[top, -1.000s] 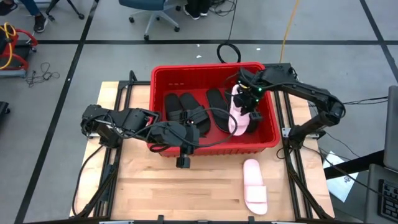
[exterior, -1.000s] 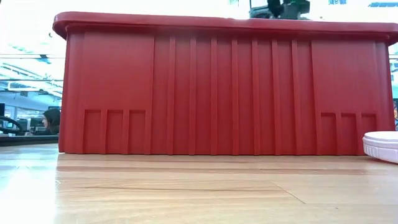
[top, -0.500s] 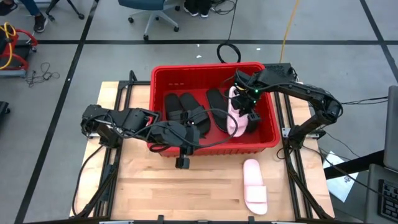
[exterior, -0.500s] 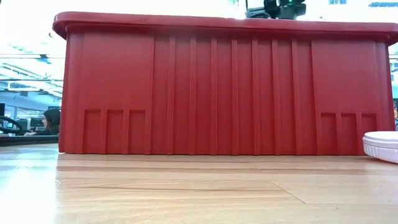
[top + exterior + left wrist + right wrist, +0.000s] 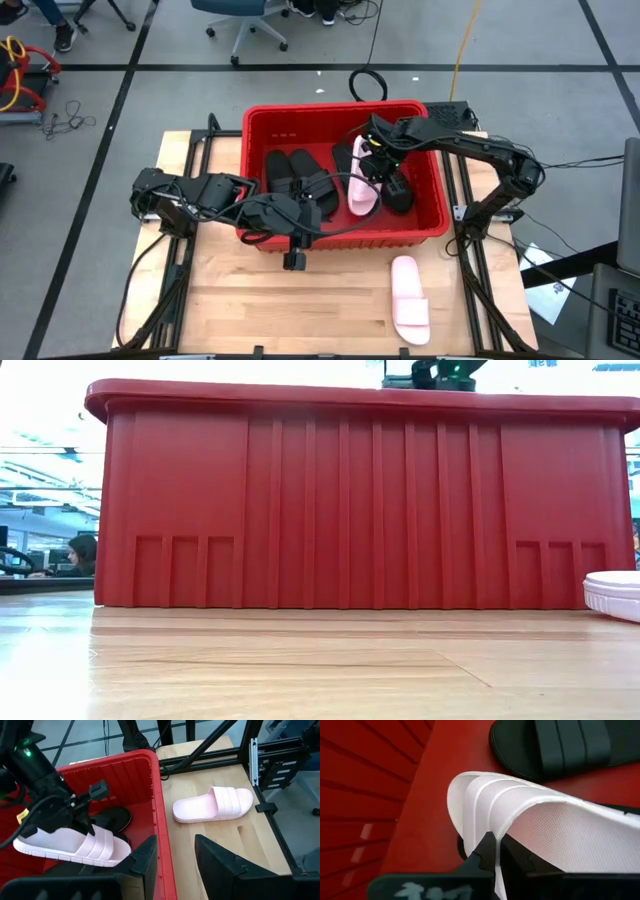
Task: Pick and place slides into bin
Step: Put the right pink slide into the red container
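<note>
Right tool (image 5: 368, 170) clamped on pale pink wide-strap slide (image 5: 362, 190) | slide carried leftward inside large red slotted plastic bin (image 5: 262, 122) | release pending; second pink slide (image 5: 409, 297) left on counter (image 5: 330, 300)

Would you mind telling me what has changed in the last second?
The right gripper, fingers shut on the strap of a pale pink wide-strap slide, carried it leftward inside the red slotted plastic bin. The left gripper, the black slides and the second pink slide on the table stayed put.
</note>
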Robot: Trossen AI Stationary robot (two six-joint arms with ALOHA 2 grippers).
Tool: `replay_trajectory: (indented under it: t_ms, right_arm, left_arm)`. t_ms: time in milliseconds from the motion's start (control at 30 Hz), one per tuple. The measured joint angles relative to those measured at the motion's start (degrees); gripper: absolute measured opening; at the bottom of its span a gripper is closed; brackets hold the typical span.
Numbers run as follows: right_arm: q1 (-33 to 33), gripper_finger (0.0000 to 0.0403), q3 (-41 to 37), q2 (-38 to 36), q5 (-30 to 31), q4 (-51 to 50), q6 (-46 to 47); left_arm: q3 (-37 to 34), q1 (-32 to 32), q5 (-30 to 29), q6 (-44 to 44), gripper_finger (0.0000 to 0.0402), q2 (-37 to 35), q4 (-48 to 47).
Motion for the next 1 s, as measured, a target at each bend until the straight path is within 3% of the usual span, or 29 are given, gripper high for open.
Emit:
replay_trajectory:
  t_ms: [467, 800, 1000]
  right_arm:
    - [0.28, 0.0, 0.0, 5.51, 2.13, 1.71, -2.15]
    - [0.12, 0.0, 0.0, 5.13, 4.48, 3.13, -3.34]
    - [0.15, 0.0, 0.0, 0.33, 4.64, 1.47, -3.68]
  left_arm:
    - [0.0, 0.0, 0.01, -0.48, 0.0129, 0.0, -0.22]
    - [0.0, 0.0, 0.0, -0.35, 0.0129, 0.0, -0.44]
    - [0.0, 0.0, 0.01, -0.12, 0.0129, 0.0, -0.5]
